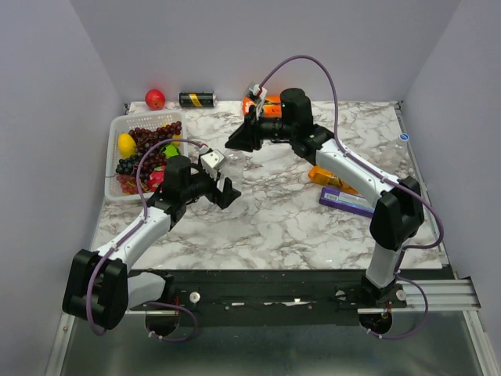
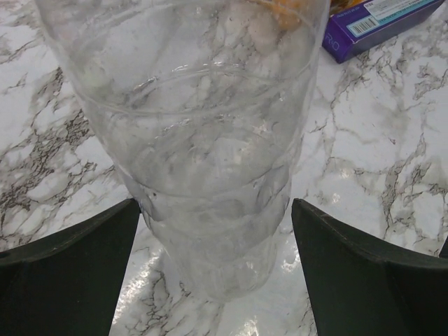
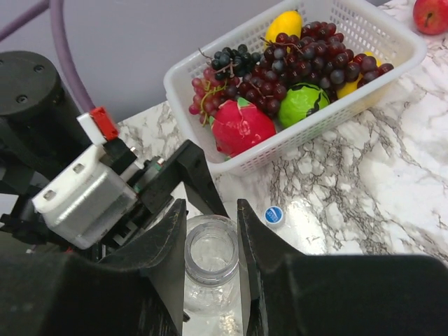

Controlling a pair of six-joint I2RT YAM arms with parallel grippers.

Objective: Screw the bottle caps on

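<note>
In the right wrist view, the bottle (image 3: 211, 253) is seen low in the centre of the frame, upright above the marble table (image 3: 364, 196), with its mouth uncovered. Its neck is clamped between the fingers of the right gripper (image 3: 211, 213), apparently so that it is held steady and upright. A blue cap (image 3: 274, 215) is seen lying on the marble just right of the mouth, in front of the fruit basket (image 3: 392, 63). It is judged to be what must be fetched next.

In the left wrist view, the frame is filled by the bottle's clear wall. The left gripper (image 2: 215, 210) is spread wide, with one finger at the lower left and one at the lower right, each just beside the wall. No squeeze is visible, so a take-over of the body seems to be prepared.

In the top view, both grippers are found together just left of centre, where the bottle can barely be made out. Another blue cap (image 1: 404, 136) is seen near the table's right edge.
</note>
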